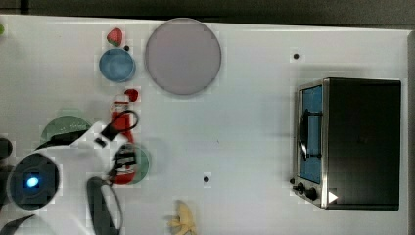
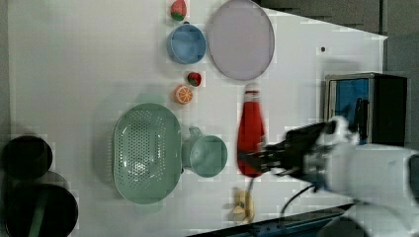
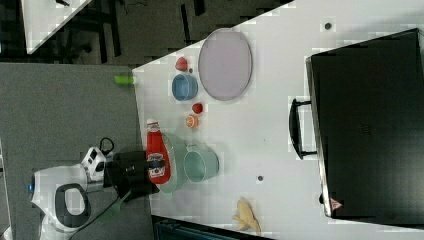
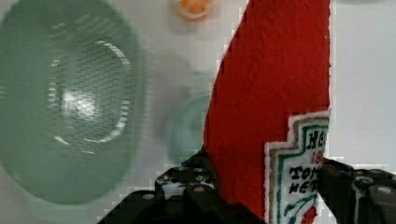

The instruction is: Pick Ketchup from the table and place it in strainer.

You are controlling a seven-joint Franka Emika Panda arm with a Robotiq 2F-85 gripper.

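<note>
Above the counter point(image 2: 74, 59), the ketchup point(image 2: 250, 129) sits clamped in the fingers point(image 2: 257, 160), gripped near its base w/ cap pointing away from the arm. Bottle's long axis runs roughly level, toward the left view's top. Strainer point(image 2: 146, 153) lies to the left view's left of the bottle, w/ a green cup point(image 2: 205, 155) between them. Next move, prob.: carry it across past the cup, then release.

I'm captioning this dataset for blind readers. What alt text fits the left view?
A robot arm's pincer grips a red ketchup bottle above a white table, beside a green cup and a pale green strainer. Farther along sit a blue bowl and a round grey plate.
</note>
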